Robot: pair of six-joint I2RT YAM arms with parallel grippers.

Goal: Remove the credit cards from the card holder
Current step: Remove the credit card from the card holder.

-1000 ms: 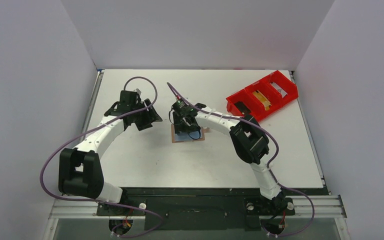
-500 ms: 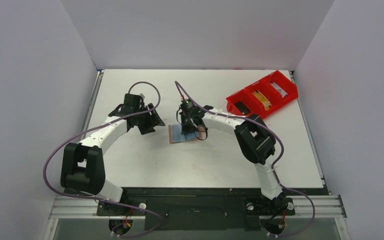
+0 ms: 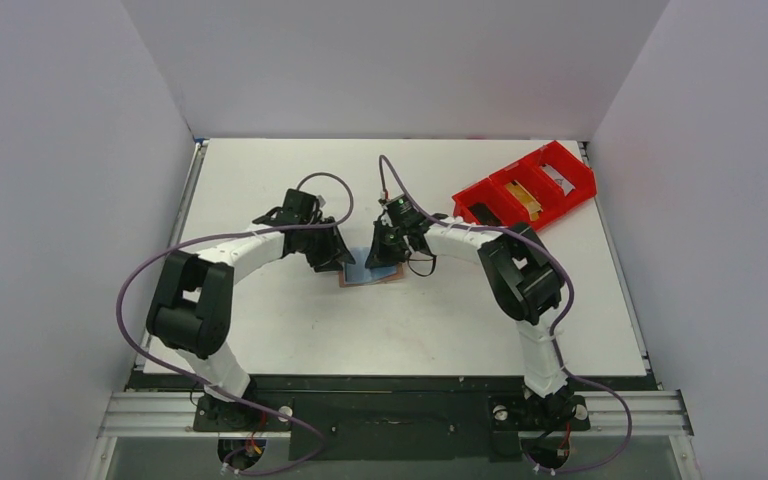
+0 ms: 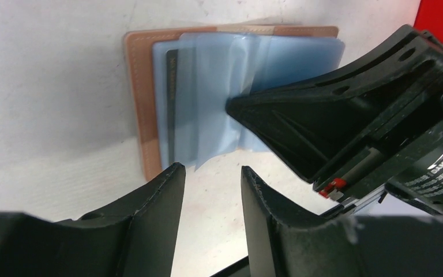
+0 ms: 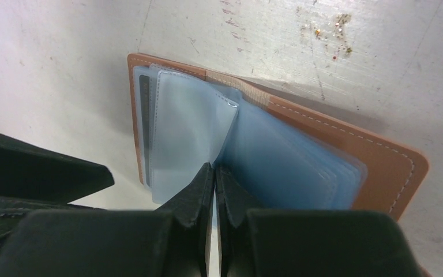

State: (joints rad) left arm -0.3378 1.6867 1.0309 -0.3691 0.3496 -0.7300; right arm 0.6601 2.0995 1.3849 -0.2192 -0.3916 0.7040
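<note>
Seen from the left wrist, the right jaws cover only the lower right part of the card holder [image 4: 138,92] — most of its clear sleeves stay in view. Just beyond the left jaws a dark card [image 4: 172,104] shows only as a narrow strip, face unreadable. Whether the right jaws' tips pinch a sleeve is hidden. Overhead, the contents of the red tray [image 3: 560,210] are too small to name.

The card holder [image 3: 365,272] lies spread flat on the table [image 3: 290,330], just right of the left gripper [image 3: 340,262] and beneath the right gripper [image 3: 382,258]. One sleeve [image 5: 193,124] stands between the right gripper's tips. The tray [image 3: 556,212] sits behind and well right of that gripper.
</note>
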